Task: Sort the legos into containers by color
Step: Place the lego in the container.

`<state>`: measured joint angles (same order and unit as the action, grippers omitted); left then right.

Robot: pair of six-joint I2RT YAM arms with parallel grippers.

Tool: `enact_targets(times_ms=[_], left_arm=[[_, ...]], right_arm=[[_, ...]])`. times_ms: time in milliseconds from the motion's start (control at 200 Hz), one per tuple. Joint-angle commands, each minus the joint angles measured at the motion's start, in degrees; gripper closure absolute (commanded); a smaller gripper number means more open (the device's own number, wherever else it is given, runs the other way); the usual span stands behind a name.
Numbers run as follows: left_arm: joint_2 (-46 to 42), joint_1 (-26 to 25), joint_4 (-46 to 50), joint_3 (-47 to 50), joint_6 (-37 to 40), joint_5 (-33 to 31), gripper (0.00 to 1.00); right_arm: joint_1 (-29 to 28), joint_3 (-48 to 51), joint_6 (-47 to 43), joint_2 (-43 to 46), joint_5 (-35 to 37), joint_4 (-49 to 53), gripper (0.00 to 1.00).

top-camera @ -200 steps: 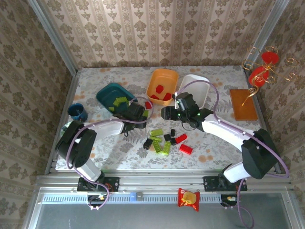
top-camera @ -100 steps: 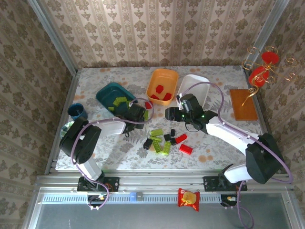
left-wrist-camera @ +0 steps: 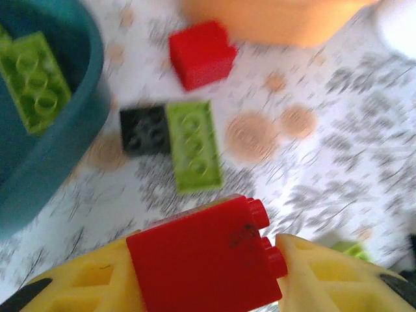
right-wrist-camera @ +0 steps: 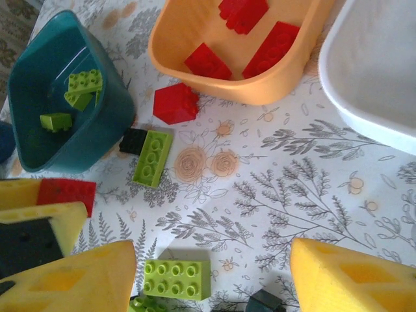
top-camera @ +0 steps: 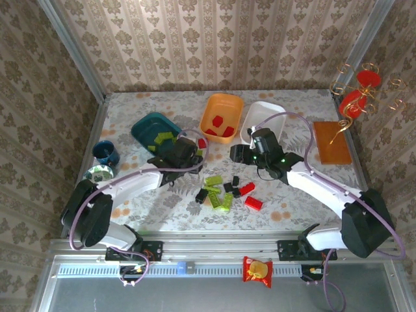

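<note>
Floral table [top-camera: 292,104]: left gripper [top-camera: 179,153] clamps red brick [left-wrist-camera: 201,260] beside teal tub [top-camera: 146,129]. It should lift clear of orange tub's [top-camera: 229,105] rim, centre, then release. Right gripper [right-wrist-camera: 213,266] is open and empty, near pile [top-camera: 224,188].

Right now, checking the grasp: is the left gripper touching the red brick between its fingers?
Touching. Left wrist view: the red brick sits clamped between the left gripper's yellow fingers.

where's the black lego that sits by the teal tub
In the right wrist view it is left of centre: the black lego lies against a lime brick, right beside the teal tub and below a loose red brick.
</note>
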<state>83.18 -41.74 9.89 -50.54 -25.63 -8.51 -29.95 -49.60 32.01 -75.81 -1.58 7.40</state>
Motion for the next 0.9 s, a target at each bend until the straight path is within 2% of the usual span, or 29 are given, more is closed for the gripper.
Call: enact_targets(times_ms=[0,150,405,485,545,720,895], left_arm=[[4.9,0.8,0.2,-10.0,2.1,5.3,0.66],[17.7,2.5,-0.7,-24.7,3.9,9.1,0.66],[36.9,5.0,4.4,-46.8,5.5,9.8,0.66],[40.8,5.7,5.8,-51.1,5.1,10.4,0.62],[42.9,5.9,7.0,-53.9,4.8,10.8,0.54],[40.3,5.8,5.3,-53.7,3.6,12.8,0.24],[30.8,5.7,0.3,-46.3,1.8,15.3,0.13]], right_arm=[[0.5,1.6,1.5,2.9,3.8,0.8,0.35],[0.9,3.6,2.6,5.6,4.8,1.9,0.35],[0.8,5.6,3.1,9.2,5.2,4.7,0.35],[0.9,5.5,2.8,10.2,5.4,5.6,0.35],[0.9,5.5,2.6,10.7,5.5,6.0,0.34],[0.8,5.1,1.8,10.6,3.1,7.0,0.30],[0.8,5.3,1.6,9.1,0.9,7.4,0.29]])
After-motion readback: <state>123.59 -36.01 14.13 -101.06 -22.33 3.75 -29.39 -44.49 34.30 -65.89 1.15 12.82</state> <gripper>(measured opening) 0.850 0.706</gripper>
